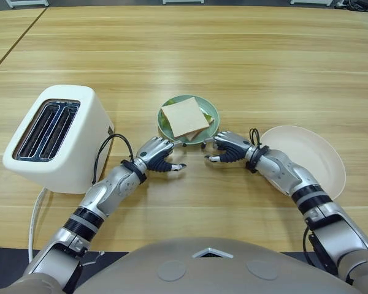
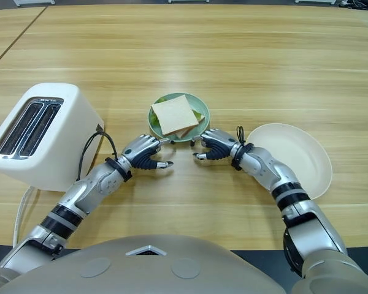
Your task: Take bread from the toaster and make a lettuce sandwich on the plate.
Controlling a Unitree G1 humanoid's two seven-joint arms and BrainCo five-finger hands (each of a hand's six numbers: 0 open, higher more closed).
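Item: sandwich (image 1: 184, 116), bread over lettuce (image 1: 205, 116), on the green plate (image 1: 213, 109), frame centre; I judge it assembled. My left hand (image 1: 156, 153) and right hand (image 1: 230, 147) sit just below the rim, fingers curled on nothing, clear of the stack. Toaster (image 1: 58, 138), left, slots look empty. White dish (image 1: 306, 156), right.

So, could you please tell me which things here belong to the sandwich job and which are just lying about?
Job: toaster, green plate, bread, lettuce.
Lying about: white dish.
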